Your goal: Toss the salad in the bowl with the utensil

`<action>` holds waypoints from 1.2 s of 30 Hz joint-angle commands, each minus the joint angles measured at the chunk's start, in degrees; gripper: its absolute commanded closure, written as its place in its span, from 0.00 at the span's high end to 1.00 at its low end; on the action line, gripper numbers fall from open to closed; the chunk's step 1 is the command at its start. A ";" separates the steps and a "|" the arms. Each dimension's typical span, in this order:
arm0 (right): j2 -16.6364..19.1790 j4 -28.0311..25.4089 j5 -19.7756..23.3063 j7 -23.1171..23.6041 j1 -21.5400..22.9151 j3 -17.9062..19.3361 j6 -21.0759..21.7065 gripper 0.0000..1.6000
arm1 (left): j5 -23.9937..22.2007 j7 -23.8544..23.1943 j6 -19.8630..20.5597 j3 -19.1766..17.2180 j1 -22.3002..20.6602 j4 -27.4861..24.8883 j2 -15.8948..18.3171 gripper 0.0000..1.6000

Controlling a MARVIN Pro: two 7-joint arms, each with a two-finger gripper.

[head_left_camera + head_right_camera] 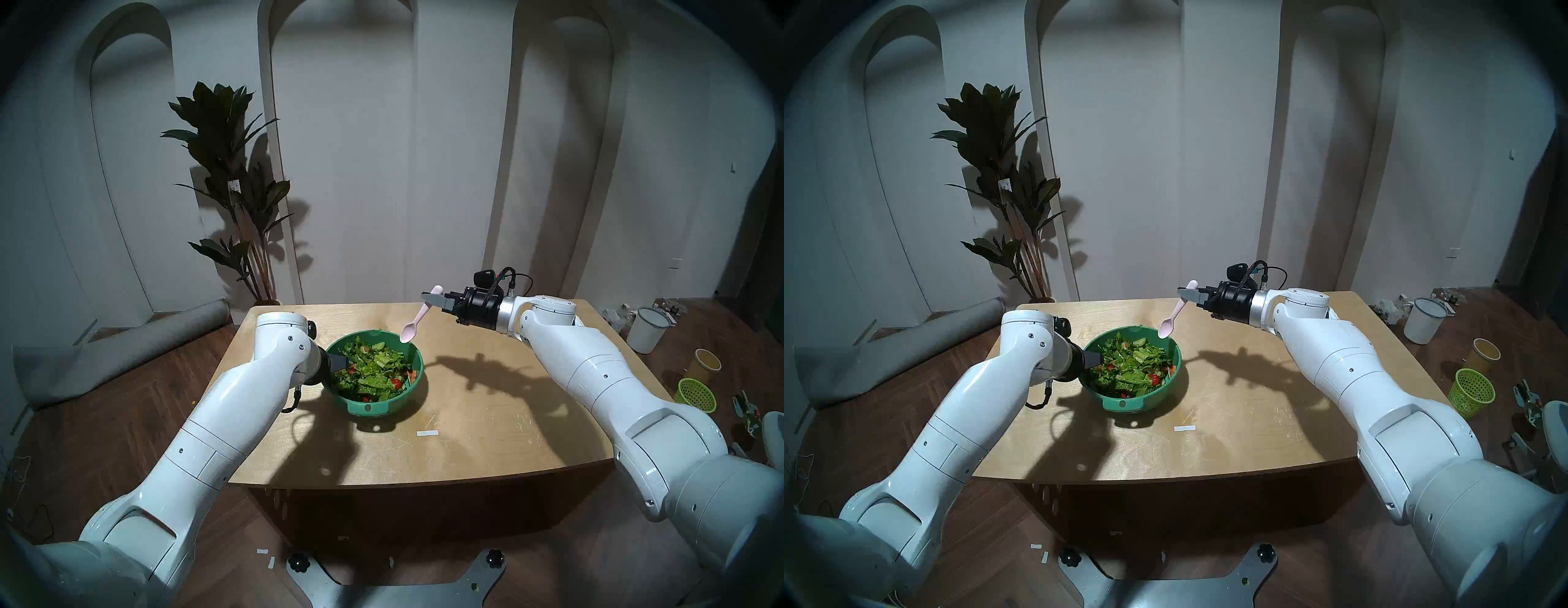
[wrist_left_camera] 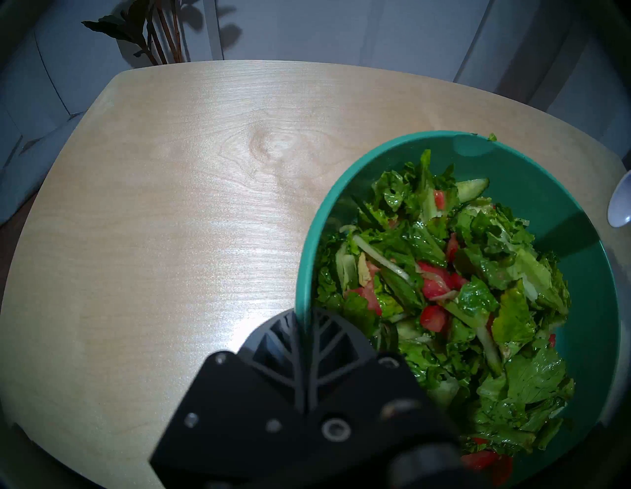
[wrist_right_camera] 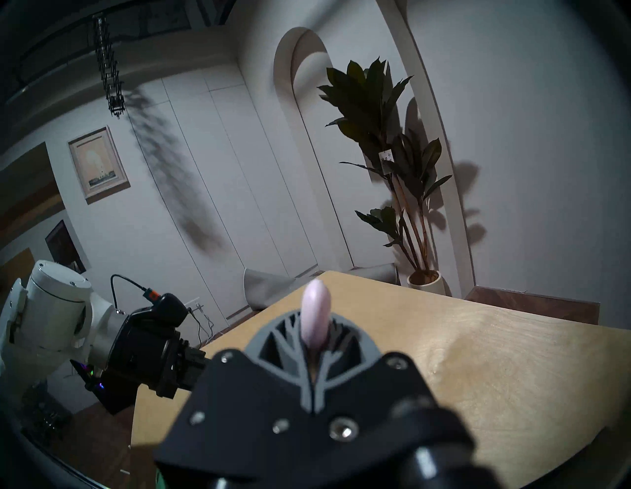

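Right tool (image 1: 433,298) grips pale pink spoon (image 1: 418,320); left tool (image 2: 306,327) clamps teal bowl (image 1: 384,405) rim. Glossy salad (image 1: 371,371). Scratched wooden tabletop (image 1: 488,424), white arched walls.

bowl (image 1: 408,397): teal, upright | salad (image 1: 373,373): heaped inside | pink spoon (image 1: 413,327): aloft, scoop down over far rim

Arms: glossy white rounded shells, small dark screws, seam lines.
Wrists: silver ring, black housing, black cables.
Fingers (image 2: 327,341): black left, grey right, ribbed lattice.
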 commanded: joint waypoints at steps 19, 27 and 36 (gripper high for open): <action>-9.12 14.51 -9.55 -0.19 9.80 -7.87 -8.18 0.00 | 0.38 1.02 -0.09 -0.04 -0.70 -0.39 0.25 0.00; -13.01 17.87 -11.15 -1.51 10.66 -9.58 -9.59 0.00 | 0.40 1.00 -0.09 -0.03 -0.69 -0.40 0.28 0.00; -18.09 21.62 -10.31 -2.91 11.11 -9.37 -9.93 0.00 | 0.43 1.23 -0.09 0.01 -0.74 -0.44 0.27 0.00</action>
